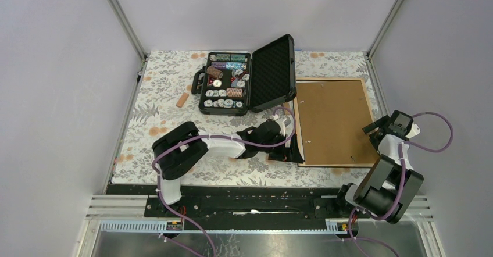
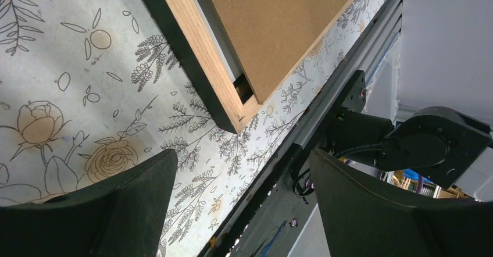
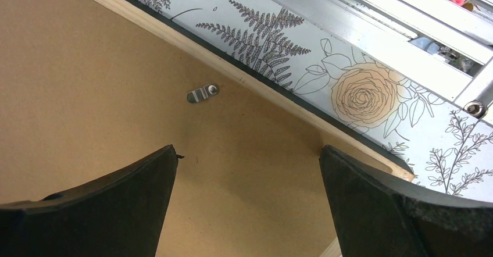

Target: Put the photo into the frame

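Observation:
The frame (image 1: pixel 300 123) lies back side up at the right of the table, its brown backing board (image 1: pixel 332 120) facing up. The photo is hidden. My left gripper (image 1: pixel 289 146) is open at the frame's near left corner. In the left wrist view that light wood corner (image 2: pixel 232 114) sits just beyond my open left gripper (image 2: pixel 244 175), and the board (image 2: pixel 273 24) lies slightly askew with a dark gap at the corner. My right gripper (image 1: pixel 378 130) is open over the frame's right edge. In the right wrist view my right gripper (image 3: pixel 247 164) hangs above the board (image 3: pixel 87 94), near a metal tab (image 3: pixel 202 93).
An open black case of poker chips (image 1: pixel 244 79) stands to the left of the frame, its lid raised. A small tan piece (image 1: pixel 182 100) lies left of the case. A metal rail (image 1: pixel 261 202) runs along the near edge of the table, and walls close in the sides.

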`<move>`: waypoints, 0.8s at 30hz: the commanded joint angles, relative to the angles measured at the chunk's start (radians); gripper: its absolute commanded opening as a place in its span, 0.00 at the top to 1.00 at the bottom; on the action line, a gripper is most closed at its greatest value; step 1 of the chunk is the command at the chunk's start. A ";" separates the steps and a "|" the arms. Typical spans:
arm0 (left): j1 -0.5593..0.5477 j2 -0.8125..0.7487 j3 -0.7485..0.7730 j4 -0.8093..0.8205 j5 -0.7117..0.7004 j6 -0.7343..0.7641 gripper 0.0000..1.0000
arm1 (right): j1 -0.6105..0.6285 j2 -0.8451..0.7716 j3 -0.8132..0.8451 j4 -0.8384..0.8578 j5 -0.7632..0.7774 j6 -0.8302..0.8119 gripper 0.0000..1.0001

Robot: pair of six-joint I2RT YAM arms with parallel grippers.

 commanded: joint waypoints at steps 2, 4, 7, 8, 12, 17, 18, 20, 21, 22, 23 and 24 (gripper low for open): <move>-0.005 0.013 0.039 0.052 0.013 -0.002 0.12 | -0.003 -0.022 0.000 0.002 0.018 0.008 0.00; -0.004 0.013 0.033 0.052 0.015 -0.004 0.12 | -0.003 -0.016 0.011 0.006 0.032 0.007 0.00; -0.004 0.010 0.030 0.044 0.017 -0.002 0.12 | -0.011 0.006 0.042 -0.006 0.065 0.000 0.00; -0.004 0.008 0.028 0.042 0.018 -0.002 0.12 | -0.012 0.007 0.042 -0.006 0.076 -0.002 0.00; -0.004 0.008 0.029 0.040 0.022 0.000 0.12 | -0.017 0.009 0.033 0.006 0.110 -0.005 0.00; -0.004 0.010 0.033 0.038 0.028 0.002 0.12 | -0.020 0.018 0.035 0.007 0.112 -0.007 0.00; -0.004 0.011 0.036 0.037 0.030 0.003 0.12 | -0.023 0.023 0.034 0.009 0.117 -0.005 0.00; -0.004 0.014 0.042 0.036 0.035 0.005 0.12 | -0.033 0.034 0.031 0.020 0.091 -0.003 0.00; -0.004 0.015 0.041 0.036 0.036 0.005 0.12 | -0.035 0.041 0.033 0.021 0.085 -0.003 0.00; -0.004 0.015 0.043 0.037 0.036 0.006 0.12 | -0.037 0.048 0.033 0.022 0.082 -0.002 0.00; -0.004 0.016 0.043 0.036 0.038 0.006 0.12 | -0.040 0.053 0.034 0.022 0.077 -0.002 0.00; -0.004 0.016 0.044 0.036 0.039 0.006 0.12 | -0.041 0.056 0.032 0.027 0.076 -0.001 0.00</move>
